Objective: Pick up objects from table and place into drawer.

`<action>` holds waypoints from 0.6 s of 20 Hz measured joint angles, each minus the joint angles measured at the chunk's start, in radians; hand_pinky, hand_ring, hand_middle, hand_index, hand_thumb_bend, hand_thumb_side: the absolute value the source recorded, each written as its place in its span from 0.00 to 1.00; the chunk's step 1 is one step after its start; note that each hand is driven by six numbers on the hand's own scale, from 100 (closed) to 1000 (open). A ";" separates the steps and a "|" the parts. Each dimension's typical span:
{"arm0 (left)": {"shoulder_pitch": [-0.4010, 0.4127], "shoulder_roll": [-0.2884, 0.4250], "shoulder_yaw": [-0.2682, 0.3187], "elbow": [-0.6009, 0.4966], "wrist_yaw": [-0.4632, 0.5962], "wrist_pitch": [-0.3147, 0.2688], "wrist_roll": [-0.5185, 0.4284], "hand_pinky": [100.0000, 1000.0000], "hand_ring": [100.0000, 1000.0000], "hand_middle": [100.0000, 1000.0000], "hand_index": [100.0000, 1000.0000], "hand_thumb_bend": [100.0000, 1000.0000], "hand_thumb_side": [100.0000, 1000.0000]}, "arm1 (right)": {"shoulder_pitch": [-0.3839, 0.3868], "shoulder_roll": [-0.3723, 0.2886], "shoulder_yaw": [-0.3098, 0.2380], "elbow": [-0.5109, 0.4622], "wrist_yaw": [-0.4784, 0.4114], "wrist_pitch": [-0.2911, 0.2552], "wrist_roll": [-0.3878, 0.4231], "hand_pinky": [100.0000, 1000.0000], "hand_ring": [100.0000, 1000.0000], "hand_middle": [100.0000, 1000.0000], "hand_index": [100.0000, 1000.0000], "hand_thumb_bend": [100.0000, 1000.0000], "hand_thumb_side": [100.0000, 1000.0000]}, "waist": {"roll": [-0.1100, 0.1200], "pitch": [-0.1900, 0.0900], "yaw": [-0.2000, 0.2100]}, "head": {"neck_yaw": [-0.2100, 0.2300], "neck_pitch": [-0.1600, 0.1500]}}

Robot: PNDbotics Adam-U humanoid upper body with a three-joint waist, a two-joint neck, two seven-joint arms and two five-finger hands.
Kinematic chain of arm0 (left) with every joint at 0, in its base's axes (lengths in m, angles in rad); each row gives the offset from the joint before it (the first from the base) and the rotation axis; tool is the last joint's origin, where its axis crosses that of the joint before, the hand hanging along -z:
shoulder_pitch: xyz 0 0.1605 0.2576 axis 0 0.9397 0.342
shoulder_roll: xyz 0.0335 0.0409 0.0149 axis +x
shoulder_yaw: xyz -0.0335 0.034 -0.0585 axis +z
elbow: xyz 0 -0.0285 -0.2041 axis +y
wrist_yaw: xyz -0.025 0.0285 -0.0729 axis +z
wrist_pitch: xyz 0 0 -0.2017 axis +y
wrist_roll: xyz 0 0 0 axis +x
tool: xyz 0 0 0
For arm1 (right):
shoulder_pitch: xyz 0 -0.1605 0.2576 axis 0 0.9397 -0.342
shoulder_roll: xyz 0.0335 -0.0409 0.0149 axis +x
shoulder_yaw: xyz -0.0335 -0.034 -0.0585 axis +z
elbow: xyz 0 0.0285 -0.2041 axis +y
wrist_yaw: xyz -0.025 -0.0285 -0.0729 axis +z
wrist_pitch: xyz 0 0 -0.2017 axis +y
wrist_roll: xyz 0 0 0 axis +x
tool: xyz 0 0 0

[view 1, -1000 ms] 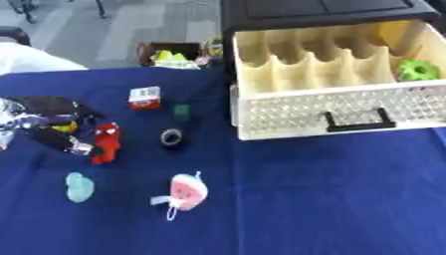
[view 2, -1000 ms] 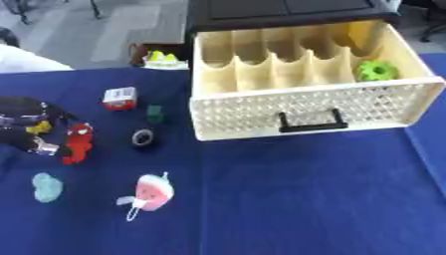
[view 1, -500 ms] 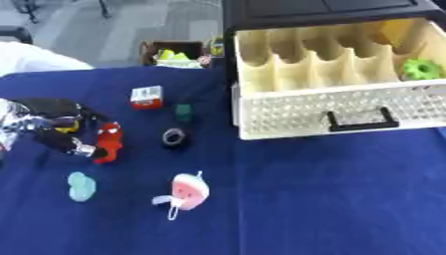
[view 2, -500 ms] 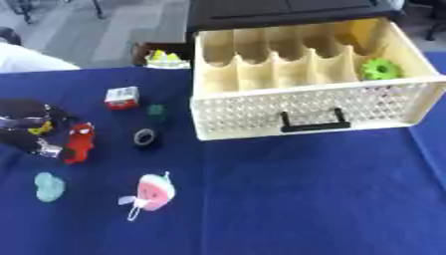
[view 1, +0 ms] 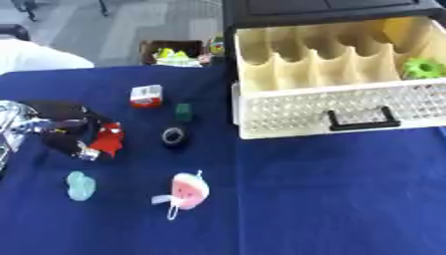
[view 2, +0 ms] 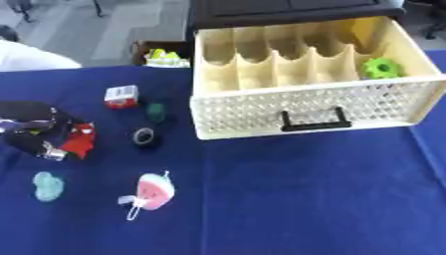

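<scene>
My left hand [view 1: 59, 130] is at the table's left edge, black fingers curled round a small red figure [view 1: 109, 140] that rests on the blue cloth. To its right lie a red-and-white little box [view 1: 146, 95], a small dark green block [view 1: 183, 111] and a black ring-shaped roll [view 1: 172, 136]. Nearer the front lie a pale teal piece [view 1: 80, 185] and a pink watermelon-slice toy [view 1: 189, 190] with a white strap. The cream drawer [view 2: 305, 112] stands pulled open at the right, with a green knobbly thing [view 2: 380, 67] in its right compartment. My right hand shows in no view.
The drawer belongs to a black cabinet [view 2: 287, 7] at the back. Behind the table's far edge stands a box with yellow-green items [view 1: 176, 52]. A white sleeve [view 1: 39, 56] shows at the far left. Blue cloth [view 1: 331, 199] covers the table.
</scene>
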 measured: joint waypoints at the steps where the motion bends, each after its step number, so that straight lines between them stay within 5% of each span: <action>1: 0.001 0.000 0.000 0.000 0.000 -0.003 0.003 0.63 0.70 0.72 1.00 0.46 1.00 | 0.003 0.000 0.000 0.000 -0.001 0.001 0.001 0.68 0.26 0.20 0.70 0.00 1.00 | 0.000 0.000 0.001 | 0.000 0.000; 2: 0.002 0.000 0.000 0.000 0.002 -0.005 0.005 0.63 0.71 0.73 1.00 0.40 1.00 | 0.005 0.000 -0.001 0.000 -0.001 0.003 0.003 0.68 0.26 0.20 0.70 0.00 1.00 | 0.000 0.000 0.001 | 0.001 0.000; 4: 0.008 0.001 0.001 -0.004 0.011 -0.011 0.011 0.63 0.70 0.74 1.00 0.21 0.74 | 0.006 0.000 -0.003 0.000 -0.002 0.004 0.004 0.68 0.26 0.20 0.70 0.00 1.00 | 0.000 0.000 0.002 | 0.001 0.000; 7: 0.010 0.004 0.002 -0.026 0.043 -0.031 0.031 0.63 0.72 0.75 1.00 0.15 0.41 | 0.011 0.000 -0.006 0.000 -0.002 0.007 0.007 0.68 0.26 0.19 0.69 0.00 1.00 | 0.000 0.000 0.005 | 0.006 0.000; 12: 0.011 0.042 0.000 -0.082 0.096 -0.080 0.080 0.64 0.72 0.74 1.00 0.17 0.33 | 0.015 0.000 -0.006 0.000 -0.006 0.011 0.011 0.68 0.25 0.19 0.69 0.00 1.00 | 0.004 0.000 0.006 | 0.007 0.000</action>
